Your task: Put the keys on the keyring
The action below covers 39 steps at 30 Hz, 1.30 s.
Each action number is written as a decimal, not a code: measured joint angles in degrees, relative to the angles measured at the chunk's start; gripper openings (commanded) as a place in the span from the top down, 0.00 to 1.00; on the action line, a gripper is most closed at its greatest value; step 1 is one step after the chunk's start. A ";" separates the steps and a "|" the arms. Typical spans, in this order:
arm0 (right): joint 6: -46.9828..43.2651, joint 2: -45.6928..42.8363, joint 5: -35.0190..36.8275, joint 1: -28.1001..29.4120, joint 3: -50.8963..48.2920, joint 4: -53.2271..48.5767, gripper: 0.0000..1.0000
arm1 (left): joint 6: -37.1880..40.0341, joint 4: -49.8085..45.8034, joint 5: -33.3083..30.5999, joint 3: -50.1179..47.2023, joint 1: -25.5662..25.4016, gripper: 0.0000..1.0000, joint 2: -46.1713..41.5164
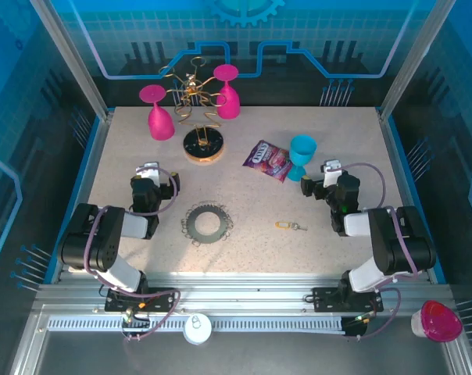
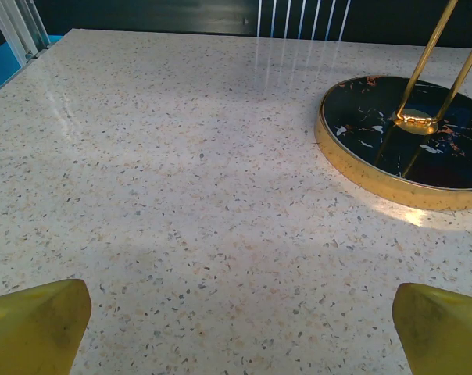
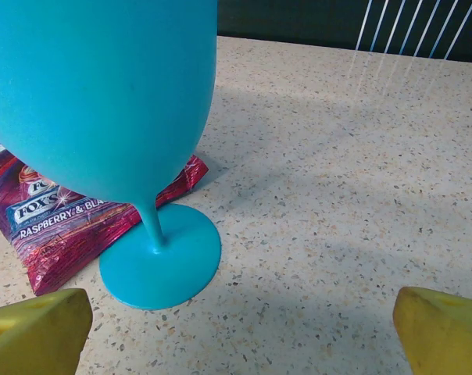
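Between the arms, the keys (image 1: 289,226) and keyring (image 1: 205,223) lie clear of left pincer (image 1: 148,173) and right pincer (image 1: 330,173) — both gaping; empty.

speckled table (image 1: 259,262) holds keyring (image 1: 191,223), key (image 1: 289,226), stand (image 1: 202,147), snack packet (image 1: 267,159), 3 goblets (image 1: 302,148).

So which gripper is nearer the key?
Right. The right gripper sits beyond the key, slightly rightward; the left gripper is far to its left, past the keyring.

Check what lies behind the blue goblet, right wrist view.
A raspberry sweet packet lies flat behind the blue goblet, by its foot. The bowl hides much of it.
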 measured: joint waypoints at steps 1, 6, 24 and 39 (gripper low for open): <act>0.00 0.00 0.00 0.00 0.00 0.00 0.00 | 0.02 0.00 0.15 0.00 0.00 0.01 0.00; 0.00 0.00 0.00 0.00 0.00 0.00 0.00 | 0.00 0.00 0.52 0.00 0.00 0.01 0.00; 0.02 0.00 -0.24 -0.11 0.00 0.00 0.00 | 0.00 -0.02 0.90 0.00 0.00 0.01 0.00; 1.11 -5.51 -3.08 -2.03 -1.79 -1.60 0.00 | -0.04 -3.69 1.01 -0.48 0.02 0.01 -6.14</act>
